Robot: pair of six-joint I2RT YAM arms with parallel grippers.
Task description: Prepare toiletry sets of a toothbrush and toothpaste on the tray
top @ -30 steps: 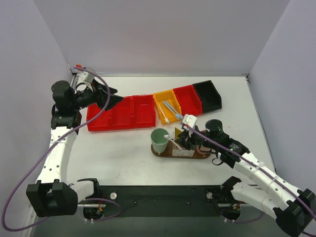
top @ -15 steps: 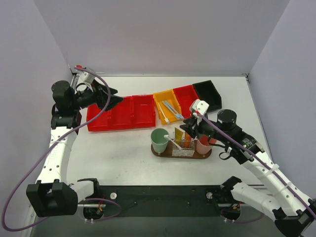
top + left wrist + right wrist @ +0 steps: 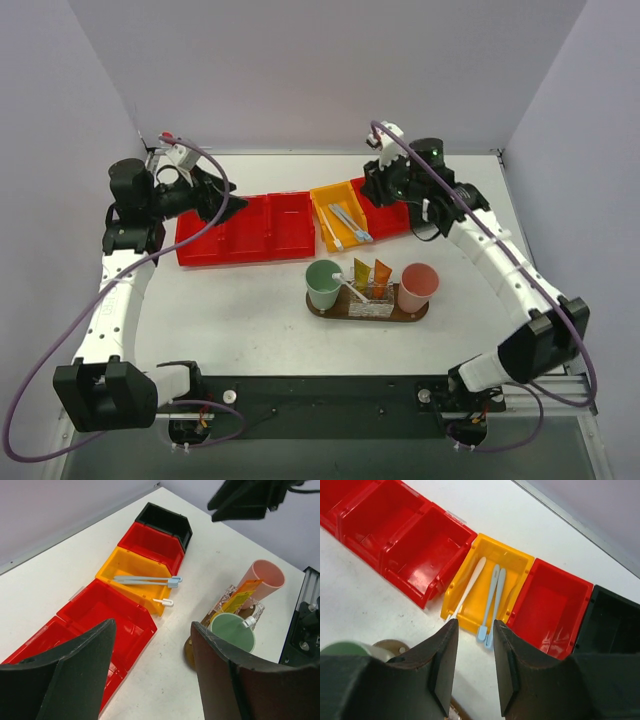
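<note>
Left pincer (image 3: 152, 630) gapes wide, empty; right pincer (image 3: 475, 625) parted narrowly, empty, facing the yellow bin (image 3: 518, 561).

We see glossy, smooth plastic on the red bins (image 3: 427, 562) and yellow bin (image 3: 505, 550). The tray (image 3: 400, 317) looks like dark wood; the tabletop (image 3: 240, 310) is matt white.

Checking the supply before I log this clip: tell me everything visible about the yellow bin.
The yellow bin is an open-topped box of glossy plastic with a low front lip. It sits upright on the table in a row of bins, closely flanked by red bins. Three slim toothbrushes lie inside, one white and two pale blue, roughly parallel, with their ends poking over the front lip. No toothpaste shows in it.
</note>
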